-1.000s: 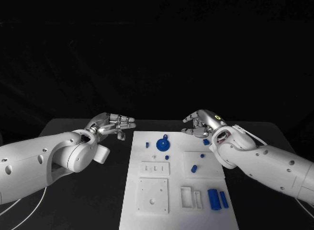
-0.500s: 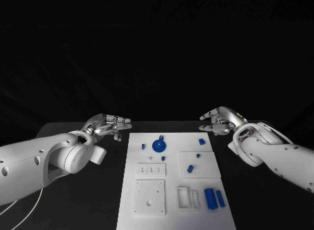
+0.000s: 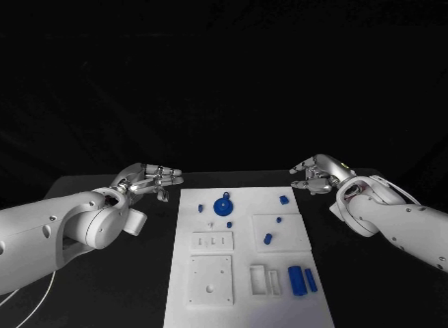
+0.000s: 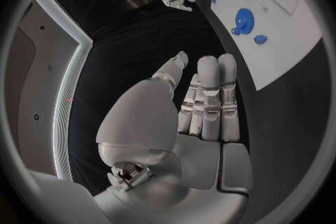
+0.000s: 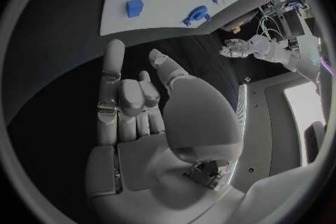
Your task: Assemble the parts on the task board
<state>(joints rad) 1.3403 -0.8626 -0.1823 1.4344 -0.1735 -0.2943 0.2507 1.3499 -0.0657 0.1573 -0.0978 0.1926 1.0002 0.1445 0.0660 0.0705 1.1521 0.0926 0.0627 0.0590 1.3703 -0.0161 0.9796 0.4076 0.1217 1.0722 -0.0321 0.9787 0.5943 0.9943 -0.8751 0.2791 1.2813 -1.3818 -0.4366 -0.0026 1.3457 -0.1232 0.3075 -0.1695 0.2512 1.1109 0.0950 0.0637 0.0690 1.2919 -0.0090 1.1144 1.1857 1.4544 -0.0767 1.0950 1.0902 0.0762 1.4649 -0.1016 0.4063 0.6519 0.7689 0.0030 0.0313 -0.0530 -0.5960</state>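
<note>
beside the task board point(image 3: 246, 287), left robot hand point(image 3: 150, 180) loosely open (empty), right robot hand point(image 3: 319, 173) half-curled, holding nothing

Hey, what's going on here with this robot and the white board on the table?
The robot is set to assemble small blue parts on the white task board. Right now neither hand holds anything: the left hand and the right hand hover beside the board's far corners, off the plate. The blue round part, small block and two blue bars lie untouched.
</note>
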